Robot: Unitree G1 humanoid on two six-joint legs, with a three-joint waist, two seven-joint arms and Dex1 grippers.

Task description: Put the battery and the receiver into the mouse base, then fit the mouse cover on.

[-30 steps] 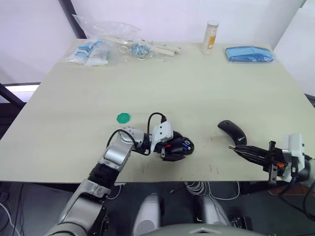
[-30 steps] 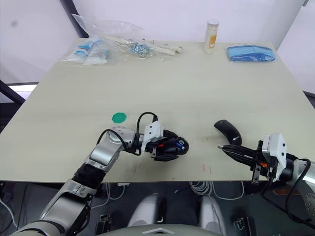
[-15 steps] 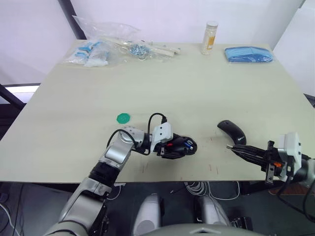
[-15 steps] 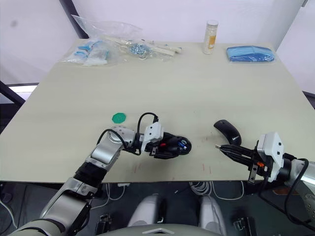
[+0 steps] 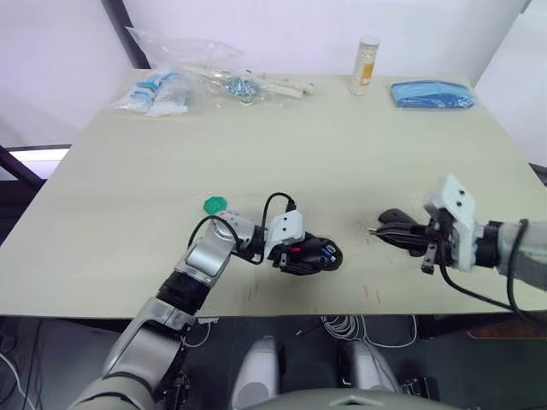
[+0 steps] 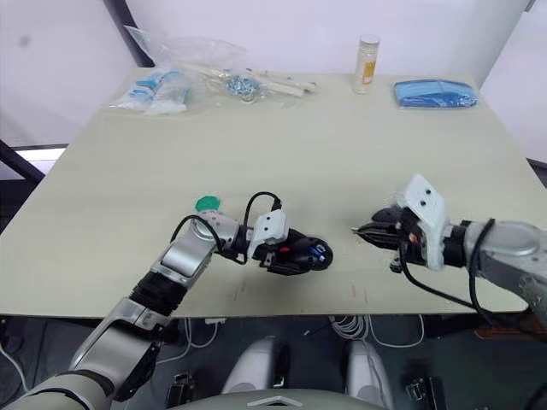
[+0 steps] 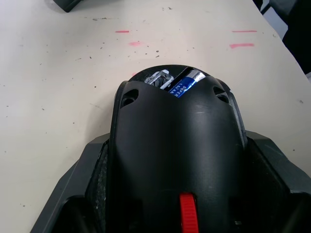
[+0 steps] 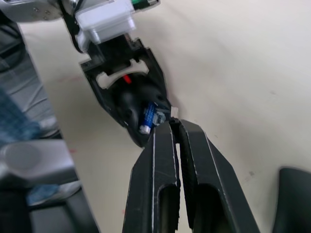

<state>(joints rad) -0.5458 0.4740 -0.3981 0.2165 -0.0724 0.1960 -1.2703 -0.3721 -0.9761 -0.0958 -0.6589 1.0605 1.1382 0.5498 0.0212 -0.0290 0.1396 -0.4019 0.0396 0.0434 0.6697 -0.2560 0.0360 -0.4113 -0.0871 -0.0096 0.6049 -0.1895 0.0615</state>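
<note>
Left gripper (image 5: 309, 255) jaws clamp the mouse base (image 5: 320, 254) on the tabletop (image 5: 342, 137), battery (image 7: 183, 83) seated inside. Right gripper (image 8: 174, 127) jaws nearly closed, pointing at base. Mouse cover (image 5: 395, 217) sits under the right wrist. Risk: tip knocks battery loose or shoves base.

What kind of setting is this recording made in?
Probably a lab or workshop bench set up for assembly practice: a plain pale table by white walls, clear bags of small parts along its far edge, and a mouse base gripped in the left gripper.
</note>
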